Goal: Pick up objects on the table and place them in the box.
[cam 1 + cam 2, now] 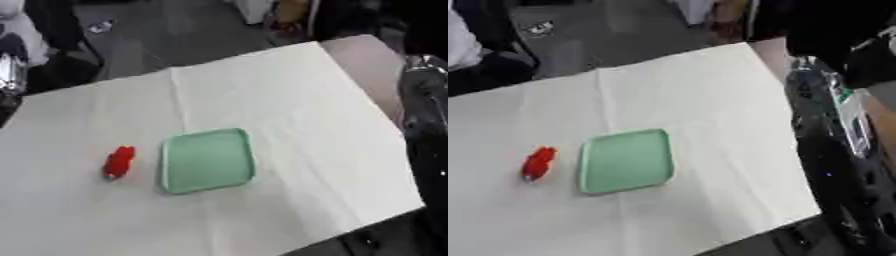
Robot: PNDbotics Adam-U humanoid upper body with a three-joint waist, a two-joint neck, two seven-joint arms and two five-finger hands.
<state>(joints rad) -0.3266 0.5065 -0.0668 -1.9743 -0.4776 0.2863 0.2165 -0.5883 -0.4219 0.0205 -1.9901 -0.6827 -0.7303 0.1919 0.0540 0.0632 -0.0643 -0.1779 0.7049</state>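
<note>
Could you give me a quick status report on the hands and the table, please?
Neither hand in view; right arm alongside table's right edge. Red object lying on white cloth, left of green tray, apart. Tray empty. Nothing between them.

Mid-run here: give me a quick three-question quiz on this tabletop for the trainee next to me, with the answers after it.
1. True or false: the red object already lies inside the green tray.
2. On which side of the tray does the red object lie, the robot's left or right?
3. Which covers the table? A) a white cloth B) a blue mat C) bare wood

Key
1. False: it lies on the cloth beside the tray, apart from it.
2. The robot's left.
3. A. Also note the right arm shows along the right edge, but neither hand can be seen.
</note>
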